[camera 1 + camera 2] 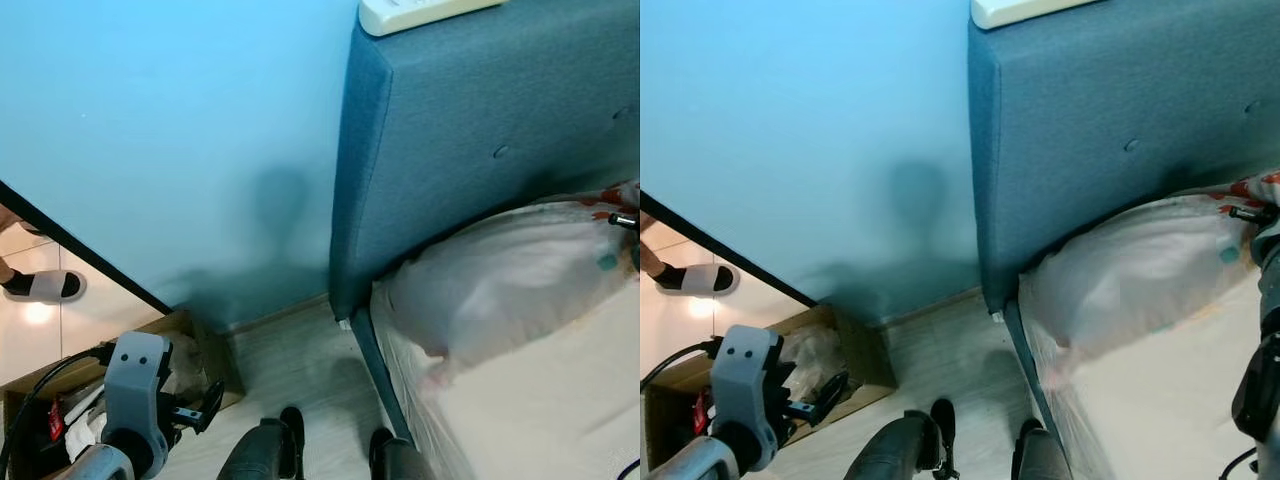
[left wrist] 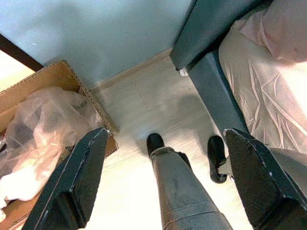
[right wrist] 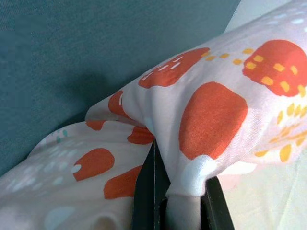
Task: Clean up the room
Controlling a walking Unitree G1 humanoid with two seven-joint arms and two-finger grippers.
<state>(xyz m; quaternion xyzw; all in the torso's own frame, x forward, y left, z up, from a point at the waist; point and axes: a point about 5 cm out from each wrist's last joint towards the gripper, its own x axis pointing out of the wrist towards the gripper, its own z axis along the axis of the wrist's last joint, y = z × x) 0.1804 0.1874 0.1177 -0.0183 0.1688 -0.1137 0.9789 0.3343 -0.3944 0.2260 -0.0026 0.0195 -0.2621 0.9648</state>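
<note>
pinching patterned cloth (image 3: 211,120) between right gripper (image 3: 180,201) jaws | beside headboard (image 3: 72,52)

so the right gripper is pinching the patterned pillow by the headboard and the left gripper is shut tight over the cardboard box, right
Not quite. The left gripper is open, its fingers spread wide above the floor beside the cardboard box, as the left wrist view shows. The rest holds: the right gripper is shut on the patterned pillow by the headboard.

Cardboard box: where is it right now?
The cardboard box sits on the floor at the robot's left, against the blue wall, beside the left gripper, holding crumpled plastic.
</note>
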